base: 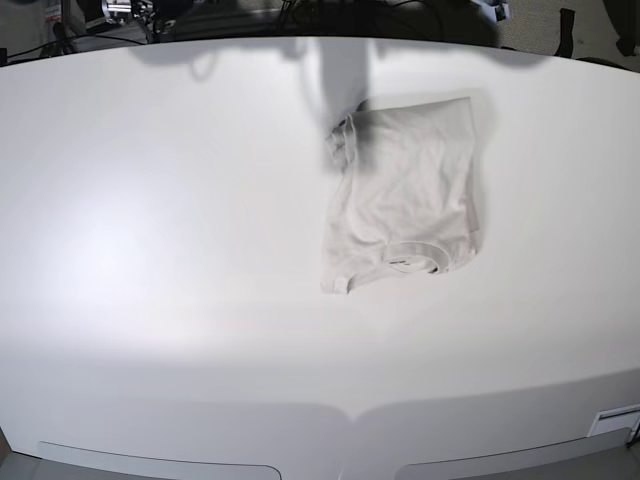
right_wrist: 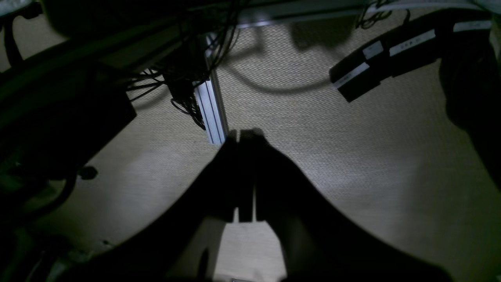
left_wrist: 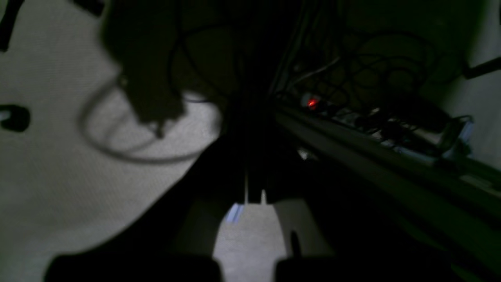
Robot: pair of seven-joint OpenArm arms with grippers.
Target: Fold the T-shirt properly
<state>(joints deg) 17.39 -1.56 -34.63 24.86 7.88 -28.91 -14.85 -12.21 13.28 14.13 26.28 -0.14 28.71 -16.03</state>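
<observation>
The T-shirt [base: 405, 190] lies on the white table [base: 150, 250] right of centre. It is pale off-white, creased and folded into a rough rectangle, with the ribbed collar [base: 415, 258] at its near edge and a bunched part at its far left corner. Neither gripper shows in the base view. In the left wrist view my left gripper [left_wrist: 250, 184] is a dark silhouette with its fingers together, holding nothing. In the right wrist view my right gripper [right_wrist: 239, 137] is also shut and empty. Both wrist cameras face the carpet floor, and the shirt is out of their view.
The left wrist view shows a metal rail [left_wrist: 352, 145], tangled cables and a red light [left_wrist: 312, 103]. The right wrist view shows an aluminium post [right_wrist: 213, 113], cables and a black box with white labels [right_wrist: 387, 55] above carpet [right_wrist: 352, 156].
</observation>
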